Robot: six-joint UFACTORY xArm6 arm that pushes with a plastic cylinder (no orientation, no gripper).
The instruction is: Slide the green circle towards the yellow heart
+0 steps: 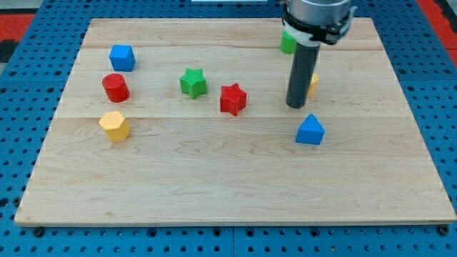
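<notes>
Partly hidden behind the rod, green circle [286, 43] sits above my tip [295, 106].

Pale wood board [214, 178] under even light; blue pegboard [21, 107] all round it; red patch [14, 21] upper left

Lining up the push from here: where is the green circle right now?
The green circle block sits near the view's top, right of centre, partly hidden behind the arm, with my tip below it beside the partly hidden yellow block.
</notes>
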